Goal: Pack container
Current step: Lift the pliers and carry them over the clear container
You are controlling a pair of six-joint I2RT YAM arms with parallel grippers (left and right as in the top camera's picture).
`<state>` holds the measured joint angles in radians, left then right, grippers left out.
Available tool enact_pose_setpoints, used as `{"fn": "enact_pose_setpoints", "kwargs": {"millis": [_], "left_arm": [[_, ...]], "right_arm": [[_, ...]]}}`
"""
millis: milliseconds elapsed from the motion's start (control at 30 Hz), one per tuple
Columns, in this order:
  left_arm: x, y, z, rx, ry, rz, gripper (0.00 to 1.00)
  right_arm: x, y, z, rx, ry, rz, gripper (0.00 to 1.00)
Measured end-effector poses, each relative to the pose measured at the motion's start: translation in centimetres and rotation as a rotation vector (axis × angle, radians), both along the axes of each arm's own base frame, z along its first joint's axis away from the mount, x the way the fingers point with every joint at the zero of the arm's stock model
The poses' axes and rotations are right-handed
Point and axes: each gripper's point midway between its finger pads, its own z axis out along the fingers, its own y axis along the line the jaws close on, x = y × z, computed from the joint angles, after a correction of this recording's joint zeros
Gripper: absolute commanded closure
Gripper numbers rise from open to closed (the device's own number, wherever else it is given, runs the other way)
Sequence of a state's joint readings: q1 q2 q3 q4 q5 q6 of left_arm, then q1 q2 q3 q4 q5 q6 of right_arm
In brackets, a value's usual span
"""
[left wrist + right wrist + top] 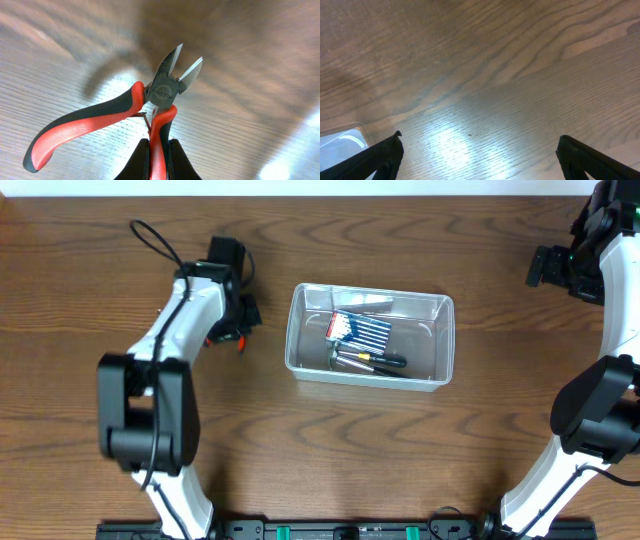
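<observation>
Red-handled cutters [165, 92] sit pinched in the left tool [159, 152] near the container [448, 340].

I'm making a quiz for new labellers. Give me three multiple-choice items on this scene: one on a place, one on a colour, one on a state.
1. Where on the table is the clear container?
A. at the far left edge
B. near the middle
C. in the front right corner

2. What colours are the handles of the diagonal cutters?
A. red and black
B. blue and yellow
C. all green

3. How is the right gripper?
A. shut tight
B. half shut on something
C. wide open and empty

Key:
1 B: the overhead view shows it mid-table.
2 A: the left wrist view shows both handles plainly.
3 C: its jaws stand wide apart over bare wood.
</observation>
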<state>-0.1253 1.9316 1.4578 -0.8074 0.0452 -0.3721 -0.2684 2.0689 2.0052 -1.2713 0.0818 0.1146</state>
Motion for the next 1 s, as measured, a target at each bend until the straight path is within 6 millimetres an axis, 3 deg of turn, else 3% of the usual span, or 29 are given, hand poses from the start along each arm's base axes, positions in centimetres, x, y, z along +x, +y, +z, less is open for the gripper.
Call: {"fn": "enact_pose_setpoints", "kwargs": {"millis": [133,300,467,800,1000], "left_arm": [[0.7,-0.1,5.2,-0.002,-0.137,-0.056,0.94],[0.5,-0.9,9.3,-0.005,-0.243,-0.126,0.94],[0.3,-5.1,13.0,-0.031,-0.370,-0.272,0.94],[-3.2,-16.9,14.9,-0.095,-0.465,-0.625,0.94],[-4.2,-20.8,15.9,-0.130,-0.529,-0.717,0.94]], "right_arm": [[0.0,0.0,0.0,0.000,0.000,0.000,0.01],[0.0,0.0,0.0,0.000,0.000,0.000,0.01],[0.0,0.0,0.0,0.000,0.000,0.000,0.01],[0.0,0.0,0.0,0.000,0.000,0.000,0.01],[0.0,0.0,0.0,0.000,0.000,0.000,0.01]]}}
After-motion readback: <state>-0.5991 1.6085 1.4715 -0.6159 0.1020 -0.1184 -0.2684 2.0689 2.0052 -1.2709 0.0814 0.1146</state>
